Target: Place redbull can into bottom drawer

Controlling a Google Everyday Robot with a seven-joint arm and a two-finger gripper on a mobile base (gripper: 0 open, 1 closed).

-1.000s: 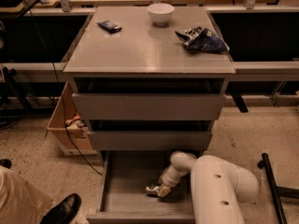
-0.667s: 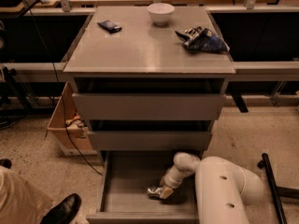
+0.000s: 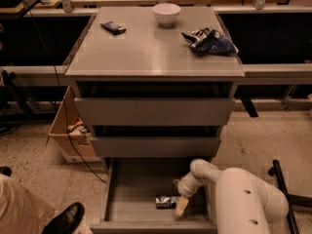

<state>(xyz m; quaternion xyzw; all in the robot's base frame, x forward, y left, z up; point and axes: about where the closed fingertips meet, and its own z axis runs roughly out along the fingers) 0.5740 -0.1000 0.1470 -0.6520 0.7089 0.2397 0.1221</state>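
The bottom drawer (image 3: 113,194) is pulled out at the foot of the grey cabinet. The redbull can (image 3: 165,202) lies on its side on the drawer floor, right of the middle and near the front. My gripper (image 3: 179,199) reaches down into the drawer from the right, just at the can's right end. It is open, with a tan finger (image 3: 181,207) beside the can and not closed around it. My white arm (image 3: 243,199) fills the lower right.
The two upper drawers (image 3: 155,111) are slightly open. On the cabinet top are a white bowl (image 3: 166,13), a dark blue-and-white bag (image 3: 210,40) and a small flat dark packet (image 3: 113,28). A cardboard box (image 3: 70,130) stands at the left. A person's shoe (image 3: 63,219) is at the lower left.
The can has gone from a tilted hold in my gripper to lying flat on the drawer floor. The gripper has shifted slightly right of it.
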